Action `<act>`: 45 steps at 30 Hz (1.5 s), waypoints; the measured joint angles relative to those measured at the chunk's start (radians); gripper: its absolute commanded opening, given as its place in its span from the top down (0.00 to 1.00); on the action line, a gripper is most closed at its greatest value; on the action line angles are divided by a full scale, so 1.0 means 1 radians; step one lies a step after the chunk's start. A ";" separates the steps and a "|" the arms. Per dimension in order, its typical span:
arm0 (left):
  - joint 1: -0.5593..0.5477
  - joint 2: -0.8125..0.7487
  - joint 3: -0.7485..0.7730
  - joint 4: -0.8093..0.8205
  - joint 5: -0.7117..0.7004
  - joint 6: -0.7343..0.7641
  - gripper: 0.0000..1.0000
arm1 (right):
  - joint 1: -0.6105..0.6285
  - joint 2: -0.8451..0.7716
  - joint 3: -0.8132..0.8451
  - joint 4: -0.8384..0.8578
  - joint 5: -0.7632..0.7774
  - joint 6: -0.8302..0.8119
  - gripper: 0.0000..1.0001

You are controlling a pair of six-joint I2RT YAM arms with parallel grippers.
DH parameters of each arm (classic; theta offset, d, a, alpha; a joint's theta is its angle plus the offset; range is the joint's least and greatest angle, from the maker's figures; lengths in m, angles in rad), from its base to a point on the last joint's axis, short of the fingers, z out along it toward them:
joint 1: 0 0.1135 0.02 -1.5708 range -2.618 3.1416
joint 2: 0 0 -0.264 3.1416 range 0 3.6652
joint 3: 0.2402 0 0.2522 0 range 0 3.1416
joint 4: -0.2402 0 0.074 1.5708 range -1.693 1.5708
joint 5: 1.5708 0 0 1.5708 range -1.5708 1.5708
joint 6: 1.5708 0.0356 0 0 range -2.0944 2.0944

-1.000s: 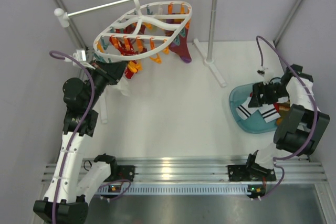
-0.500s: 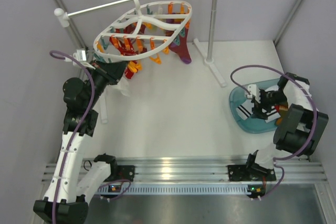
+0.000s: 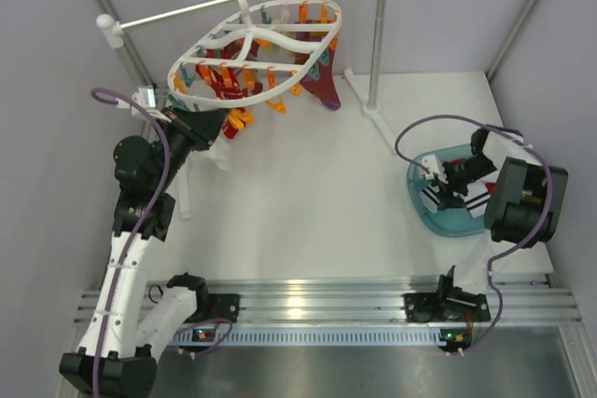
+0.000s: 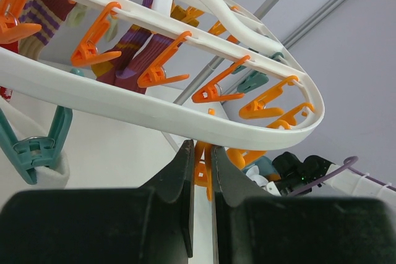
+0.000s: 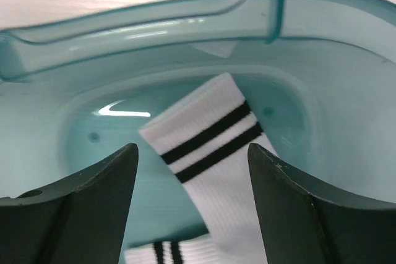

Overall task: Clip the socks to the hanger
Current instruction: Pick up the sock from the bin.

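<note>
1. Far left, the left claw is clamped together on an orange clip under the hanger rim.
2. A maroon sock hangs clipped at the hanger's right end.
3. On the right, the right claw stands apart over a striped sock in the basin.

Your left claw is raised and pinched shut, while your right claw angles downward, spread wide.

One hanger at upper centre, its clips too crowded to count; one maroon sock clearly hanging. One rail stand. One basin at right, holding at least two striped socks. Two arms.
</note>
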 measured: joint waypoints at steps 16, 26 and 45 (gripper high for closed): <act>0.000 0.007 -0.005 -0.003 -0.001 0.022 1.00 | 0.076 0.129 0.079 0.060 0.137 -0.018 0.65; 0.000 0.006 -0.008 -0.005 -0.001 0.029 1.00 | 0.088 0.123 0.089 0.053 0.144 -0.017 1.00; 0.000 0.005 -0.013 -0.005 0.000 0.029 1.00 | -0.090 -0.329 0.409 -0.041 -0.325 0.408 1.00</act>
